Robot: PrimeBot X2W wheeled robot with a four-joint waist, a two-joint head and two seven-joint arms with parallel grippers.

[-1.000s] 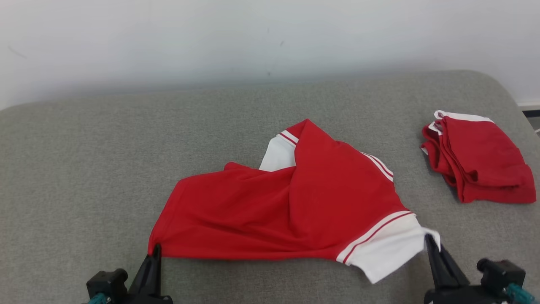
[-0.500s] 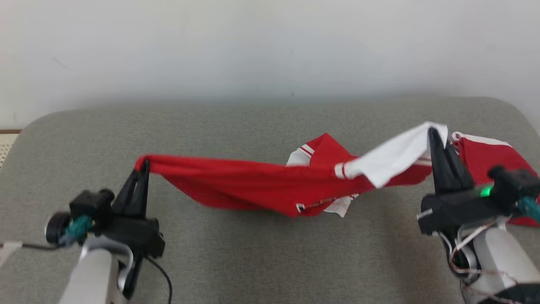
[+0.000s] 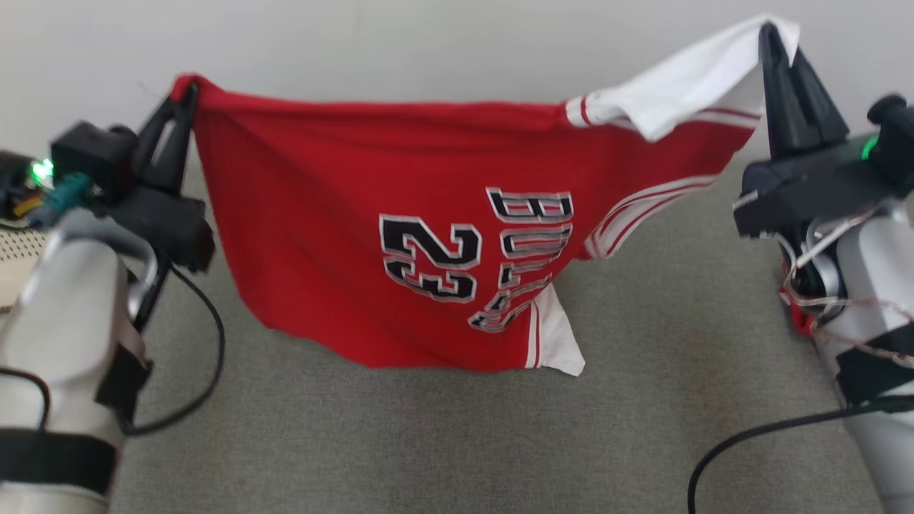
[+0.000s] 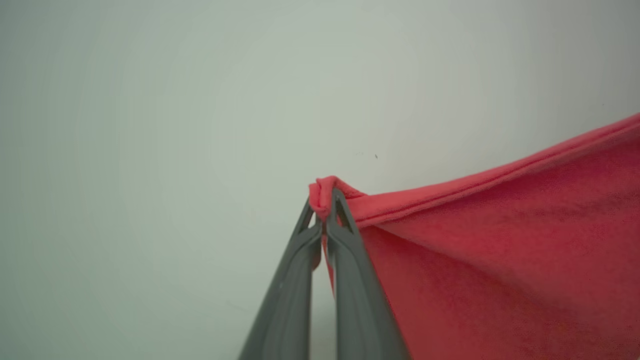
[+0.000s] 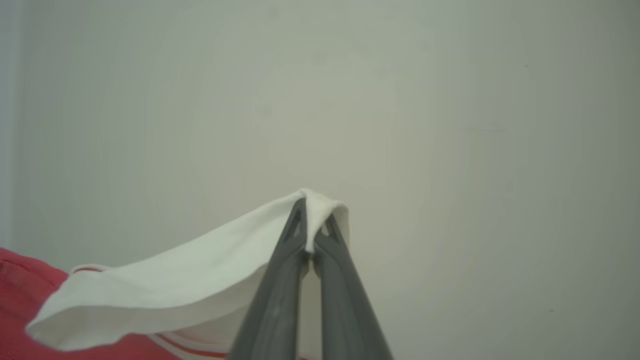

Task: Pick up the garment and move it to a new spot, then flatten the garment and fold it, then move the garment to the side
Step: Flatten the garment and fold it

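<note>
A red jersey with white trim, the number 23 and black lettering hangs in the air, stretched between my two grippers above the grey cushion. My left gripper is shut on its red corner, seen close in the left wrist view as gripper pinching a red hem. On the other side my right gripper is shut on the white sleeve edge; the right wrist view shows this gripper clamping white cloth. The jersey's lower edge hangs just above the cushion.
A pale wall stands close behind the cushion. Black cables trail from both forearms over the cushion's near part. A strip of pale floor lies at the far left.
Both grippers have risen high with the jersey, which went from lying on the cushion to hanging spread with its printed side toward me. The head camera has also shifted.
</note>
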